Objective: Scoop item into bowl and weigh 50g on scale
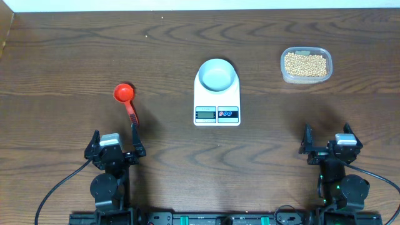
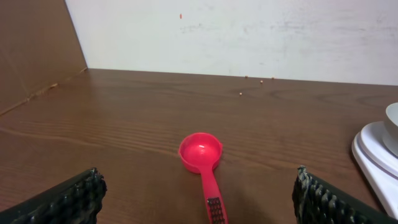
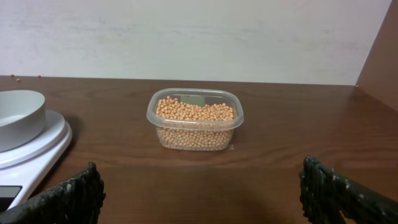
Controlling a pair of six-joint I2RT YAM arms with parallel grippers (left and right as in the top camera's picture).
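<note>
Tan-yellow beans fill a clear plastic tub at the back right; the beans also show in the right wrist view. An empty pale blue-white bowl sits on the white scale at the table's middle. A red scoop lies left of the scale, handle toward my left gripper; it also shows in the left wrist view. My left gripper is open and empty just short of the handle's end. My right gripper is open and empty, well short of the tub.
The wooden table ends at a white wall behind. A brown panel stands at the far left edge. A few stray beans lie by the wall. The scale's rim sits left of my right gripper.
</note>
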